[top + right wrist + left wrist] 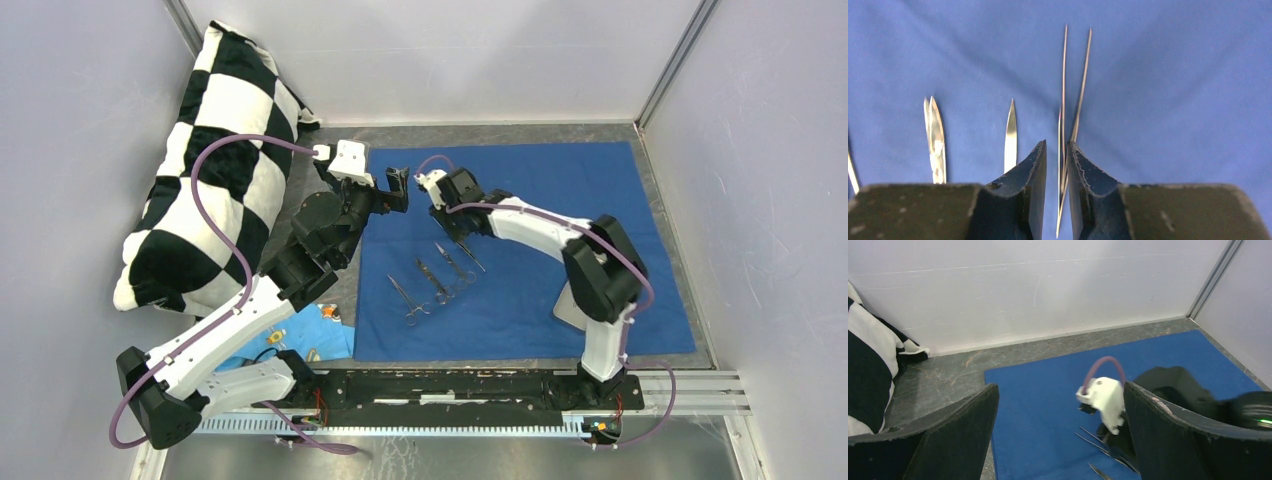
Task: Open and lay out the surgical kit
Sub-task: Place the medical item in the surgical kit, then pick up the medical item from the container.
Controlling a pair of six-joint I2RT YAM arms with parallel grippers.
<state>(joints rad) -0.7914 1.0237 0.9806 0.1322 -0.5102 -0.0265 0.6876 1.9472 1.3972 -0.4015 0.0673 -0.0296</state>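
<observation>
The dark blue cloth wrap (560, 210) lies spread flat on the table. Three scissor-like silver instruments (432, 283) lie on it in a slanted row. My right gripper (458, 232) points down beside them, open to a narrow gap above the rear of thin silver tweezers (1073, 90), low over the cloth. The tweezers' tips point away, and blade tips of the other instruments (1010, 135) show to their left. My left gripper (398, 192) hovers open and empty over the cloth's back left edge. A pale grey flat piece (565, 308), possibly the steel tray, is mostly hidden by the right arm.
A black-and-white checkered pillow (215, 160) leans against the left wall. A light blue cloth scrap (330, 335) lies at the near left beside the left arm. Walls enclose the back and both sides. In the left wrist view the right wrist (1103, 400) sits close in front.
</observation>
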